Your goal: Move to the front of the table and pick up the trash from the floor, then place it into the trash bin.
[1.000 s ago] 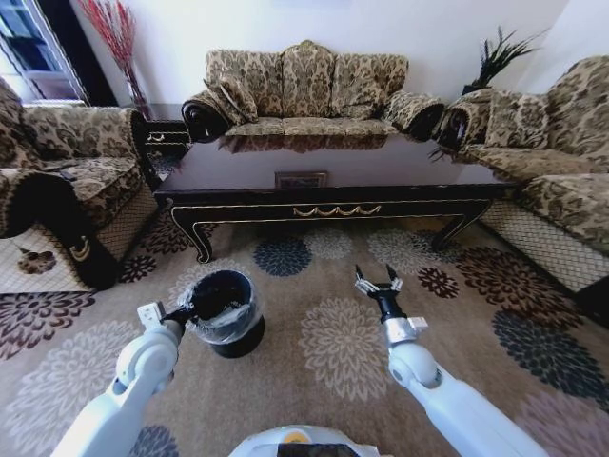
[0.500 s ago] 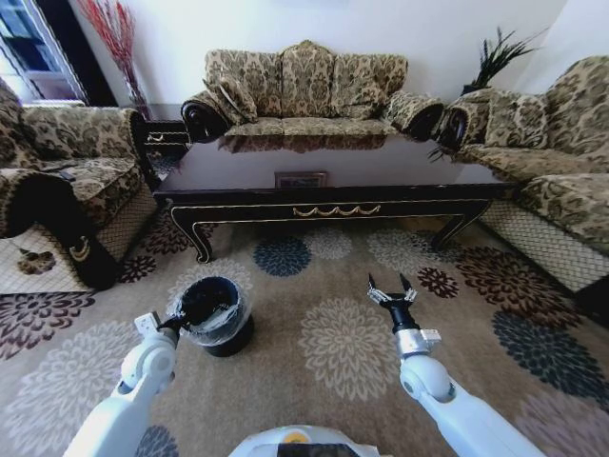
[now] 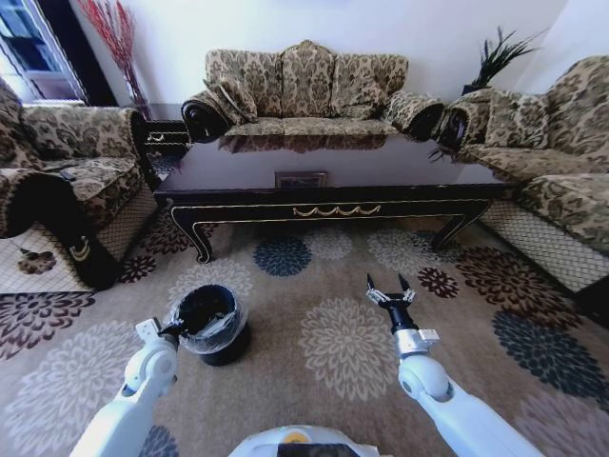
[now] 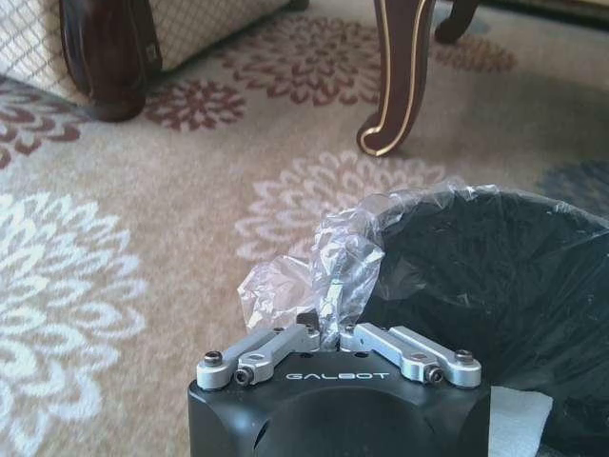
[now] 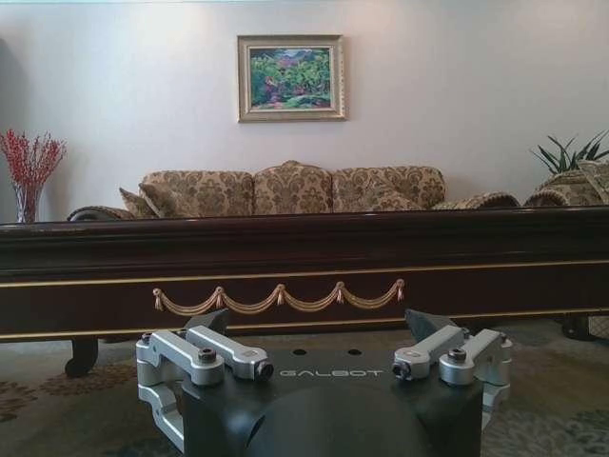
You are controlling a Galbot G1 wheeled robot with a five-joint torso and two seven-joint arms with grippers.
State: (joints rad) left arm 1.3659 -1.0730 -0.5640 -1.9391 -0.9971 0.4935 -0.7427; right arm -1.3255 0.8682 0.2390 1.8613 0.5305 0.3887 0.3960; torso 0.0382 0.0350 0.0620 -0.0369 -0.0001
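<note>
The black trash bin with its clear liner stands on the patterned floor in front of the long dark table. My left gripper is at the bin's near rim. In the left wrist view this gripper is shut on a bunched fold of the clear liner. A piece of white paper trash shows inside the bin's dark opening. My right gripper hovers open over the carpet to the bin's right. Nothing is between its fingers, and it faces the table's gold-trimmed apron.
Patterned sofas ring the table on three sides, with an armchair at the left and another at the right. A curved table leg stands just beyond the bin. Open carpet lies between my two arms.
The left gripper has drawn back toward me, and the bin has slid with it, nearer and slightly left. The right gripper pulled back and to the right, then held still.
</note>
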